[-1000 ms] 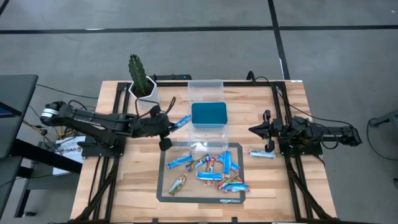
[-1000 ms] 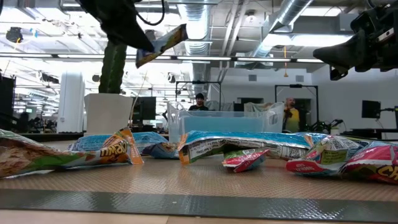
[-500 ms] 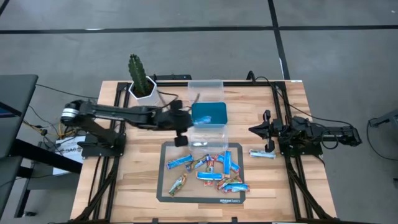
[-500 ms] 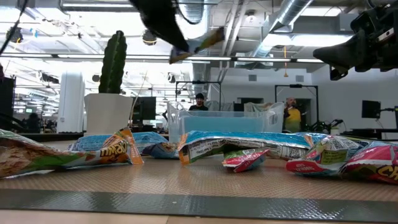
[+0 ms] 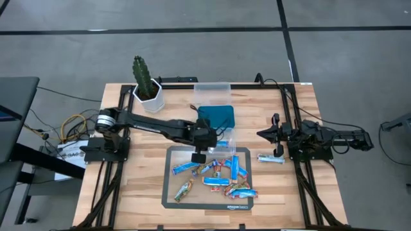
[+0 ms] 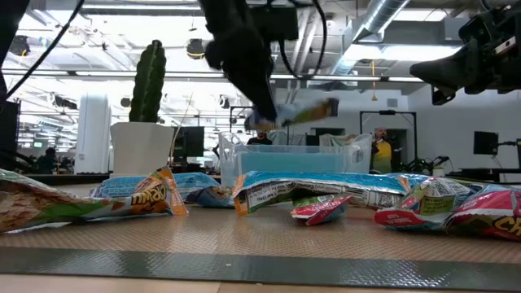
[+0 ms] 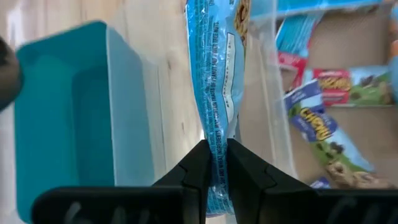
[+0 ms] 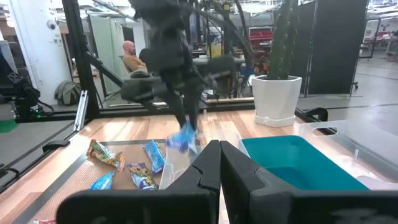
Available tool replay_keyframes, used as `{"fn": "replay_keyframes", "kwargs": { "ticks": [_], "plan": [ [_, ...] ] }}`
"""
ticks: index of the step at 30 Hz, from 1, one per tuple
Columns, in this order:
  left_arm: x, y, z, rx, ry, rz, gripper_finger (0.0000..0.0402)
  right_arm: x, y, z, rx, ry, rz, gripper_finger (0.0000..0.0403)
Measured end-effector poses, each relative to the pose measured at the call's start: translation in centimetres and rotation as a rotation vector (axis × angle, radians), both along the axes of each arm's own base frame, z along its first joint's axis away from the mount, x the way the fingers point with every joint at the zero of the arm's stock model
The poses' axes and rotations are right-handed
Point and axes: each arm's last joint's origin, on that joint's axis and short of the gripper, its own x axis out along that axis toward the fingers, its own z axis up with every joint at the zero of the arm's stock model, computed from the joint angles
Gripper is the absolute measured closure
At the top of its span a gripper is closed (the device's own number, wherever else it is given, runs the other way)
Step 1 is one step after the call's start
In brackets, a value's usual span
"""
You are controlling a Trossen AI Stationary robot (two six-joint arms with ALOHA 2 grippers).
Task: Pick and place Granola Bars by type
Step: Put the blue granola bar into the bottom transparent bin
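Since a second ago, my left gripper (image 5: 207,139) has swung from beside the cactus pot (image 5: 148,94) to over the clear tub (image 7: 273,99), clamping a blue granola bar (image 7: 219,81) (others lie on the mat (image 5: 171,196)); my right gripper (image 5: 268,134) waits shut.

The left arm (image 5: 154,125) stretches across the middle of the table (image 5: 302,192), its pincer (image 5: 204,140) blocking the clear tub (image 5: 215,146) just above the mat (image 5: 168,192). The teal tub (image 5: 216,117) and a second clear tub (image 5: 212,92) fill the centre top (walls upright, open from above). The cactus (image 5: 146,82) bars the upper left. The right pincer (image 5: 264,134) sits at the right, one bar (image 5: 270,159) below it. Bare wood lies lower left and lower right of the mat.
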Motion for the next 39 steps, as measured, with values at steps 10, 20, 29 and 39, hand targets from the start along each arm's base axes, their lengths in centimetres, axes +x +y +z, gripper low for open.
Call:
{"fn": "replay_keyframes", "kwargs": {
  "ticks": [10, 20, 29, 39],
  "plan": [
    [0.33, 0.08, -1.17, 0.038, 0.039, 0.007, 0.0364, 0.0, 0.0, 0.0, 0.0, 0.0, 0.0, 0.0403],
    [0.24, 0.09, -1.21, 0.041, 0.049, 0.009, 0.0364, 0.0, 0.0, 0.0, 0.0, 0.0, 0.0, 0.0403],
    [0.12, 0.09, -1.26, 0.042, 0.061, 0.011, 0.0336, 0.0, 0.0, 0.01, 0.0, 0.0, 0.0, 0.0403],
    [-0.31, -0.58, -1.23, 0.046, 0.088, 0.02, 0.027, 0.0, 0.0, 0.0, 0.0, 0.0, 0.0, 0.0403]
  ]
}}
